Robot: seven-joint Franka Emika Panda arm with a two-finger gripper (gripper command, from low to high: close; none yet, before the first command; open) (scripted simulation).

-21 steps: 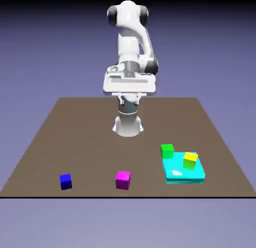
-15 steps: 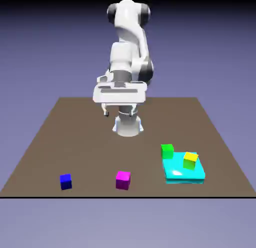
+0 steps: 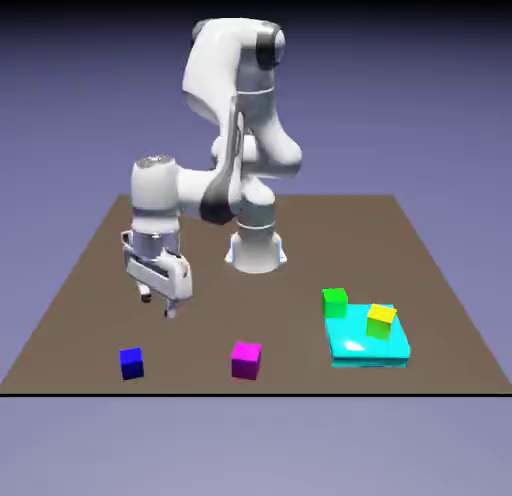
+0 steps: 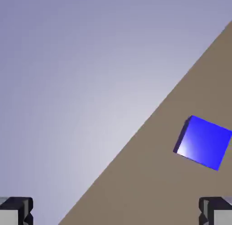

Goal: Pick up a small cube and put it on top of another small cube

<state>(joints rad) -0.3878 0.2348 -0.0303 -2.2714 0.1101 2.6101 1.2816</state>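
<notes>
Small cube: the small dark-blue cube (image 3: pixel 131 362) is sitting flat on the table (image 3: pixel 90 284), near the front edge toward the exterior view's left, with nothing touching it. Being a cube, it is showing no long axis. In the hand view (image 4: pixel 202 142) it is appearing rotated against the table's edge line, one corner pointing upward.
Claw: the claw (image 3: pixel 158 302) is hanging above the table, up and a little right of the blue cube in the exterior view, well apart from it. Its fingertips (image 4: pixel 16 210) are standing spread wide at the hand view's bottom corners, with nothing between them.
Surfaces: the blue cube is looking smooth and solid, with a pale sheen on one lower corner. The table is showing a flat matte brown.
Other blocks: a magenta cube (image 3: pixel 246 360) is resting near the front, right of the blue one. A green cube (image 3: pixel 334 302) is sitting on a corner of a flat cyan slab (image 3: pixel 352 346), and a yellow cube (image 3: pixel 380 320) is sitting tilted on that slab.
Arm: the white arm (image 3: pixel 235 104) is looking glossy and rounded, with dark joints.
</notes>
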